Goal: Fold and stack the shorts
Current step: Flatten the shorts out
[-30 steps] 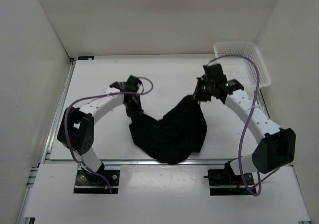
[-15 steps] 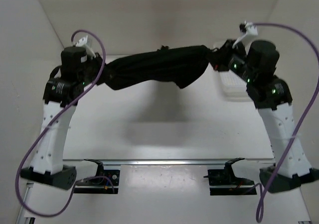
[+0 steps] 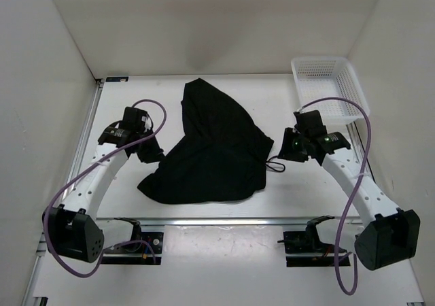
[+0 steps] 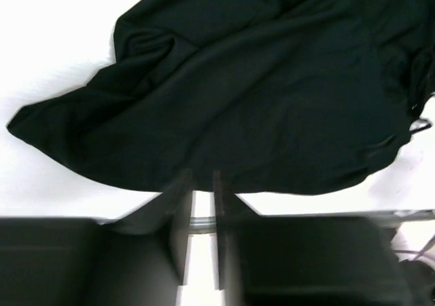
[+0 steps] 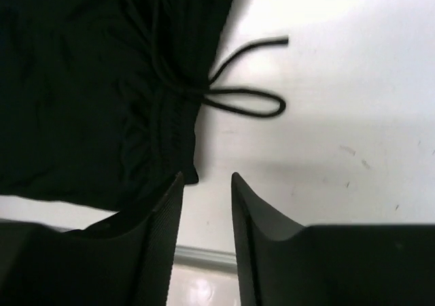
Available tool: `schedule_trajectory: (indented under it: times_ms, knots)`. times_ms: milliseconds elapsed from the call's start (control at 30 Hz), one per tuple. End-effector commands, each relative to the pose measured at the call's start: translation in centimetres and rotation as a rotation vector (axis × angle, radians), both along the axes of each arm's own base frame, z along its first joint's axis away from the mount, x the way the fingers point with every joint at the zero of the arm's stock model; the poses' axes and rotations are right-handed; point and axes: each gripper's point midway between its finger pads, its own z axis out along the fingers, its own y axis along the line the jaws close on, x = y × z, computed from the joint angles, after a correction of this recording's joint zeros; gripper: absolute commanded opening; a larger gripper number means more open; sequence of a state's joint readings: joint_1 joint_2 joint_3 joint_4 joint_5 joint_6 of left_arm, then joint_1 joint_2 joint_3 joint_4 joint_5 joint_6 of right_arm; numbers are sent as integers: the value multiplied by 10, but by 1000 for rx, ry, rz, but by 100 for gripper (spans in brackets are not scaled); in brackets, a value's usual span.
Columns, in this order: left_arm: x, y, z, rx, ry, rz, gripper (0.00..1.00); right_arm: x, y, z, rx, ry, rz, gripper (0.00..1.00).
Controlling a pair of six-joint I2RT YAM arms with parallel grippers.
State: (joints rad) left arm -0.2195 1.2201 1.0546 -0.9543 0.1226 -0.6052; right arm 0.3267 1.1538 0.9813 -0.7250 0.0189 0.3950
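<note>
One pair of black shorts (image 3: 217, 149) lies crumpled mid-table, seen from above, with the left gripper (image 3: 151, 155) and right gripper (image 3: 284, 148) at its side edges. Left wrist view: jaws narrowly parted, empty, by the hem. Right wrist view: jaws apart, empty, beside the gathered waistband (image 5: 170, 122) and looped drawstring (image 5: 251, 105). The cloth looks soft, light and limp, probably best pinched at the waistband corners.

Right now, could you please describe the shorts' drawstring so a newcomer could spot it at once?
On the white table, the black shorts lie spread in the middle. At their right edge, by the right arm's fingers, a thin black cord loops onto bare table; unlike the purple cables, it joins the waistband.
</note>
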Motion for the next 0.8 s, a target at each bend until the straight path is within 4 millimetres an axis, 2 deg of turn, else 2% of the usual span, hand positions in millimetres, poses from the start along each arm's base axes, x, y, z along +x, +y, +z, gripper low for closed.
schedule_trajectory:
  times_ms: [0, 33, 67, 100, 133, 167, 200, 233, 267, 300, 333, 433, 500, 567, 600, 633, 700, 733, 767]
  knots:
    - [4, 4, 15, -1, -64, 34, 22, -15, 5, 22, 72, -13, -6, 39]
    - [-1, 11, 7, 31, -33, 60, 22, -31, 14, 18, 142, 17, 9, 46]
    - [-5, 15, 2, 47, -13, 81, 24, -36, 19, 16, 174, 20, 33, 51]
    - [-9, 22, -2, 60, 3, 123, 31, -45, 24, 13, 221, 54, 19, 54]
    - [-18, 25, -14, 60, 46, 182, 53, -50, 29, 10, 260, 72, 14, 64]
    - [-23, 26, -22, 49, 78, 213, 68, -62, 32, -6, 302, 133, -27, 71]
    - [-27, 24, -28, 29, 96, 230, 83, -73, 43, -13, 359, 191, -5, 75]
    - [-39, 22, -46, 10, 155, 264, 92, -75, 49, -16, 403, 198, -10, 78]
    - [-45, 15, -52, -31, 178, 268, 100, -80, 52, -22, 434, 220, -22, 81]
    - [-45, 11, -58, -55, 182, 277, 100, -90, 53, -40, 458, 290, -69, 81]
    - [-55, 10, -72, -66, 230, 302, 100, -89, 56, -42, 487, 283, -74, 83]
    - [-65, 12, -89, -72, 269, 330, 100, -93, 59, -54, 526, 321, -132, 84]
    - [-65, 14, -92, -75, 274, 348, 100, -87, 63, -54, 556, 301, -133, 84]
    - [-61, 15, -99, -65, 272, 352, 94, -78, 63, -64, 549, 295, -156, 84]
    - [-64, 17, -104, -52, 288, 366, 87, -78, 63, -76, 541, 331, -178, 84]
    - [-66, 19, -110, -37, 304, 370, 84, -69, 67, -76, 562, 304, -179, 82]
    - [-68, 22, -115, -28, 315, 393, 77, -67, 71, -87, 561, 334, -190, 79]
    - [-71, 23, -119, -21, 332, 394, 72, -60, 74, -86, 578, 317, -192, 77]
    - [-75, 25, -123, -9, 340, 398, 68, -59, 74, -96, 543, 326, -206, 73]
